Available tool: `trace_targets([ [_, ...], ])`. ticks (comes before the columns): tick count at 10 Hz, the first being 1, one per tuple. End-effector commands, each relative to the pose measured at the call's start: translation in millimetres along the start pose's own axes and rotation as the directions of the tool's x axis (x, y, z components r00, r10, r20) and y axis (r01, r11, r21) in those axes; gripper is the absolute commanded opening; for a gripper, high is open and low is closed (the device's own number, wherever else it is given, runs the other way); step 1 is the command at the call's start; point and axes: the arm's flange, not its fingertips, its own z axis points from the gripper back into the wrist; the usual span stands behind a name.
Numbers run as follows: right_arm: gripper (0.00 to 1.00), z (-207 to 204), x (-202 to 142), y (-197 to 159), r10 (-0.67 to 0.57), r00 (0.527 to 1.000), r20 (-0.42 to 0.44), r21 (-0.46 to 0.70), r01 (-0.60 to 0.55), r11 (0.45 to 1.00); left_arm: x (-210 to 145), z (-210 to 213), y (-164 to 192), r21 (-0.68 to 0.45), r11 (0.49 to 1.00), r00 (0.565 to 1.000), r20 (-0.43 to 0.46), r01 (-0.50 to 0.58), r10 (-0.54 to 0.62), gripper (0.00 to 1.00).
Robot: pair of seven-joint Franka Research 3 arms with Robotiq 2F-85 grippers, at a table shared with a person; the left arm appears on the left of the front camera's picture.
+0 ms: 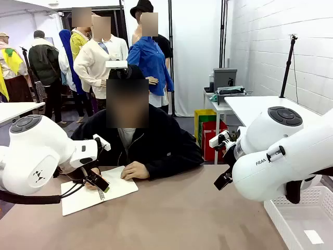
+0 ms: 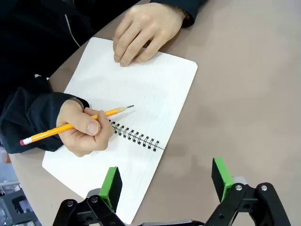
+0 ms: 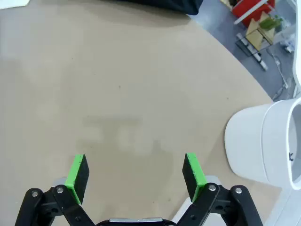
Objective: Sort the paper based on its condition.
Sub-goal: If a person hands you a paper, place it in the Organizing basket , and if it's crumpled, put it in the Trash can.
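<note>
The notebook (image 1: 99, 195) lies on the surface (image 1: 182, 219) at the frame's lower left, with the person's hands (image 2: 143, 30) on it. The left end effector (image 2: 167, 181) hangs over its near edge. A basket (image 1: 302, 219) sits at lower right.

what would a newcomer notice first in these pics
A person's hand holds a yellow pencil over an open spiral notebook at the table's left, their other hand flat on the page. The left gripper hangs open by the notebook's corner; the right gripper is open above the table, a rectangular white basket at lower right.
</note>
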Motion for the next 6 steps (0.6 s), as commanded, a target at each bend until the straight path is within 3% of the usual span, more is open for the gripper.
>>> trace_targets([
  [1,1.0,0.0,0.0,0.0,0.0,1.0,0.0,0.0,0.0,1.0,0.0,0.0,0.0,0.0,1.0,1.0,0.0,0.0,0.0,1.0],
  [6,1.0,0.0,0.0,0.0,0.0,1.0,0.0,0.0,0.0,1.0,0.0,0.0,0.0,0.0,1.0,1.0,0.0,0.0,0.0,1.0],
])
